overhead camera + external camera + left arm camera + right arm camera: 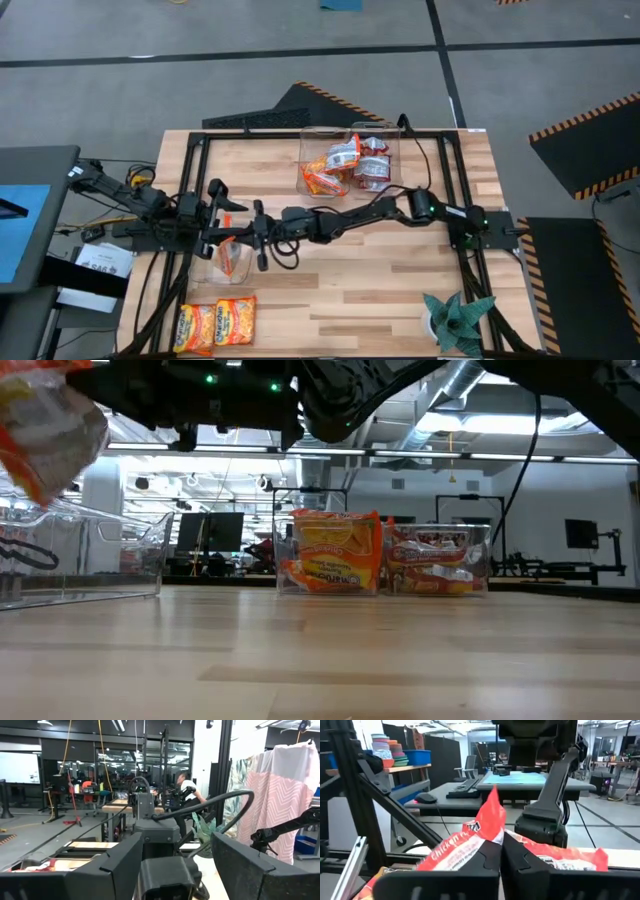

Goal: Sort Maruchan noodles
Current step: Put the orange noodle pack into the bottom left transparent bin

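Observation:
My right gripper (501,854) reaches across the table to its left part (252,238) and is shut on a white-and-red Maruchan packet (470,842), which hangs over a clear bin (90,555). My left gripper (175,842) is open and faces the right gripper from the left (212,218), touching nothing. Two orange-yellow packets (215,322) lie flat near the table's near left edge. At the far middle, two clear bins stand side by side, one holding orange packets (330,555), the other white-red packets (438,560). My right gripper pinches the white-and-red packet (229,257) between its two shut fingers (485,862), coming level from the table's right. The wrapper spreads out on both sides of the fingers, with a red corner (492,805) standing above them. The packet (50,420) is lifted clear, high above the table.
A teal spiky plant (458,320) stands at the near right corner. A black frame (300,133) runs around the table top. The bare wood between the far bins and the near edge (380,280) is free. A person (186,787) works beyond the table's right side.

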{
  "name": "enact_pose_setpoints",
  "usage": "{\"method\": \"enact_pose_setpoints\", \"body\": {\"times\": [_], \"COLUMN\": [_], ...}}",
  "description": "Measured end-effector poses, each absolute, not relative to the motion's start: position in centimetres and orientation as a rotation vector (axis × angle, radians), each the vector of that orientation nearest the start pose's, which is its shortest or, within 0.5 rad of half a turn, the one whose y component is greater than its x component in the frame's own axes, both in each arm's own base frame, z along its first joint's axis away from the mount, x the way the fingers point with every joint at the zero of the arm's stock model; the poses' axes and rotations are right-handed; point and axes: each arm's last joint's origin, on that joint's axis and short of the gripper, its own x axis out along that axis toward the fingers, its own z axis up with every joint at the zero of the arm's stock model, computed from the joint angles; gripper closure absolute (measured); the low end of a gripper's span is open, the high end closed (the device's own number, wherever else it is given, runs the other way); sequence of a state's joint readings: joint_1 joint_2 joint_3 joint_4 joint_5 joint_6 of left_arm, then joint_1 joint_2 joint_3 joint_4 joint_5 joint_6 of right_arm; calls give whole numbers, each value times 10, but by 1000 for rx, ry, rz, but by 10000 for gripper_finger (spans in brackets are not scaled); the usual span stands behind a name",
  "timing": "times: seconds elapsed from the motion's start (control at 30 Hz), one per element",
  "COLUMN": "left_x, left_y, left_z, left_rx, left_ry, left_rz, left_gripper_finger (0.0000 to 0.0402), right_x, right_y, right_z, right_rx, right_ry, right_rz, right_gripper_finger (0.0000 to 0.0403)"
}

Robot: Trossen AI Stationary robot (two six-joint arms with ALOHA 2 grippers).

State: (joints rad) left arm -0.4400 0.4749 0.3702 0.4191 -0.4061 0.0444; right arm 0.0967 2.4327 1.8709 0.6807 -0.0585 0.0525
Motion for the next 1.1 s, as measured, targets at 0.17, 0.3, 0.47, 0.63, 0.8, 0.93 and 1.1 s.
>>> {"method": "enact_pose_setpoints", "body": {"times": [0.17,0.3,0.47,0.63,0.8,0.93,1.1], "left_x": [118,118,118,118,119,119,121], "left_y": [-43,-43,-43,-43,-43,-43,-44], "left_z": [287,286,286,286,285,285,284], "left_rx": [-82,-81,-83,-82,-81,-80,-76], "left_ry": [-280,-277,-277,-274,-265,-260,-251], "left_rz": [-27,-27,-26,-26,-27,-27,-29], "left_gripper_finger": [178,178,178,178,178,178,178], "right_x": [558,558,550,530,494,452,387], "right_y": [53,47,41,35,34,42,65], "right_z": [200,190,203,227,242,242,237], "right_rx": [61,108,34,-59,-114,-134,-115], "right_ry": [-31,61,222,415,656,787,726], "right_rz": [146,131,117,123,101,34,-85], "right_gripper_finger": [351,298,213,156,149,149,149]}}
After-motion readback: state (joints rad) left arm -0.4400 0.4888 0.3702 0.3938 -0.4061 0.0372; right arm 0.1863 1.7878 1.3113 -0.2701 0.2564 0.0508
